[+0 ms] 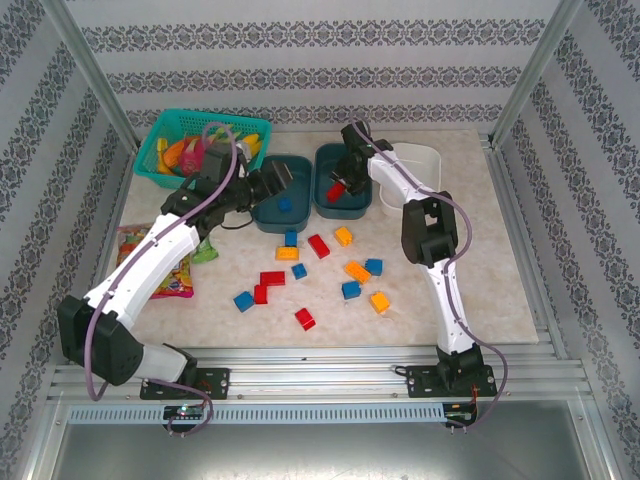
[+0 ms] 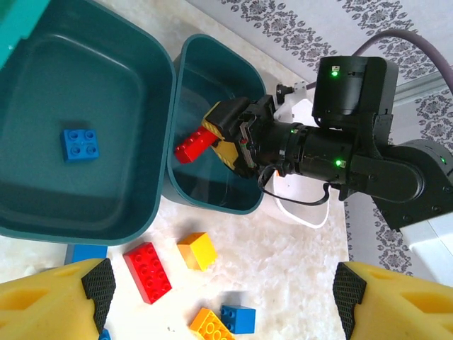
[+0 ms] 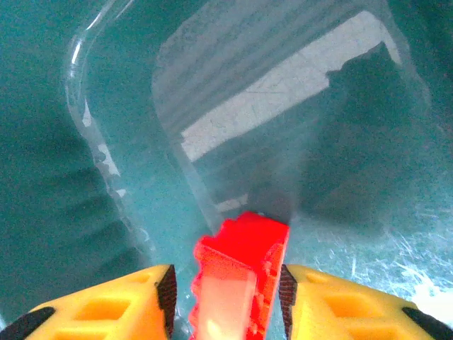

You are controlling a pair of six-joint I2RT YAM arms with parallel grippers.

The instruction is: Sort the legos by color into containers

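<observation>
The right claw (image 1: 340,185) reaches down into the middle teal tub (image 1: 345,212). It is tipped so that the red brick (image 2: 192,145) between its fingers hangs over the tub's floor rather than its rim, which looks meant to land the brick cleanly inside. In the right wrist view the brick lies against one pad, and a sliver of tub floor shows beside the other. The jaws stand narrow around it, and I cannot tell whether it is pinched or already loose. Just to the left, the left teal tub (image 1: 262,222) holds a single blue brick (image 2: 80,144). This suggests that tub is for blue, the middle one for red, and the white tub (image 1: 425,160) at the far right for orange-yellow. The left claw (image 1: 283,178) hovers by the left tub, wide and empty, apart from the right claw, likely so the two arms do not crowd each other. The loose bricks (image 1: 318,245) lie scattered on the table (image 1: 470,250), nearer than the tubs, in all three colours, so most of the sorting looks undone.
</observation>
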